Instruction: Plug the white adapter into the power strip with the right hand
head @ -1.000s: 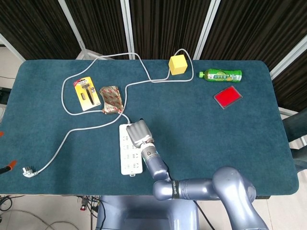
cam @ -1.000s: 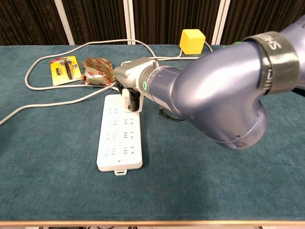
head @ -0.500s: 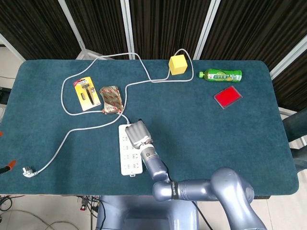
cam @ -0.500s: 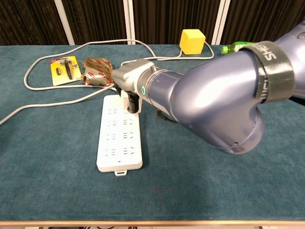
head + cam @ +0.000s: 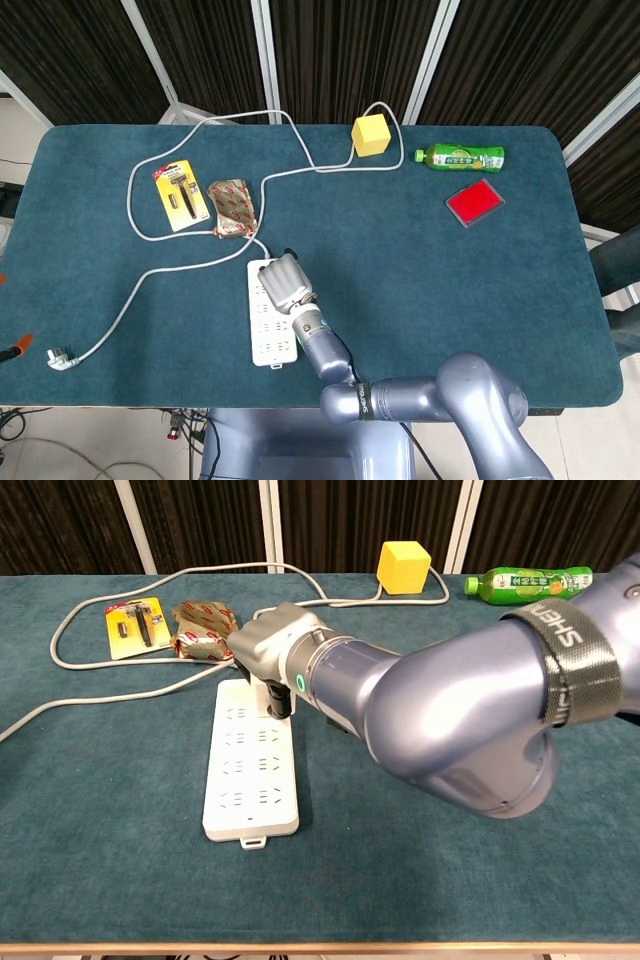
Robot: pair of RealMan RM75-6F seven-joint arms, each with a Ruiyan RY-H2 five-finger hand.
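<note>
Taking the power strip (image 5: 271, 312) as the landmark, a plug (image 5: 60, 358) lay far off to its left near the table's front edge, on the end of a grey cable (image 5: 150, 280) that ran up to the strip's far end and looped on toward the back of the blue table (image 5: 450, 290). Behind and left of the strip sat a yellow razor pack (image 5: 181, 197), and just beside that, closer to the strip, a red patterned packet (image 5: 231, 207), which in the chest view lay just behind the strip's far left corner (image 5: 202, 620).

The strip itself lay flat, long side running away from the robot, its near rows of sockets bare (image 5: 250, 780). Over its far right part hung the right hand (image 5: 288, 283), fingers curled downward around the white adapter (image 5: 268, 692). In the chest view a sliver of white showed under the hand, standing on the strip's top right sockets, with dark fingers (image 5: 282, 699) against it. Whether the prongs were seated I could not tell, the hand covering the joint.

Behind and right of the strip stood a yellow cube (image 5: 370, 135) inside a loop of cable. Further right lay a green bottle (image 5: 461, 156) on its side, and nearer than that a red flat case (image 5: 474, 203).

Of the left hand only the orange fingertips were to be seen, at the head view's left edge.
</note>
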